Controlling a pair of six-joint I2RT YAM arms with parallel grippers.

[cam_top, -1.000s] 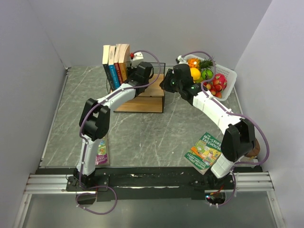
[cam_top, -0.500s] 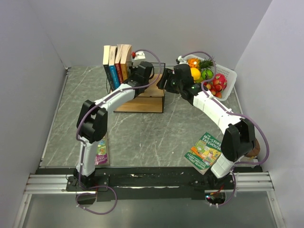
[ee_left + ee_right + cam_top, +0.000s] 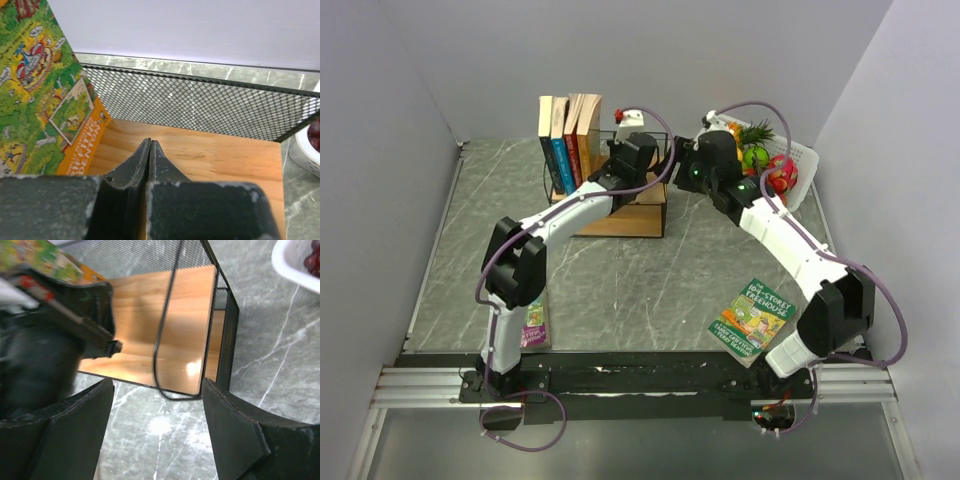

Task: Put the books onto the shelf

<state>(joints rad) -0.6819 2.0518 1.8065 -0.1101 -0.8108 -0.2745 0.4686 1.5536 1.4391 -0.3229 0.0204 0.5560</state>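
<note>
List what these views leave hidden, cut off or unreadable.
- Top view: purple book by the left base, mostly under the left arm.
- Top view: shelf, largely covered by both arms.
- Left wrist: green book cover, cut by the frame edge.
- Right wrist: left arm, blurred.

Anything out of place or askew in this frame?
Two books are off the shelf: the green book lies flat and skewed at near right; a second book at near left is half hidden under the left arm. The shelved books stand, fanning slightly at the top. Nothing looks spilled or damaged.
</note>
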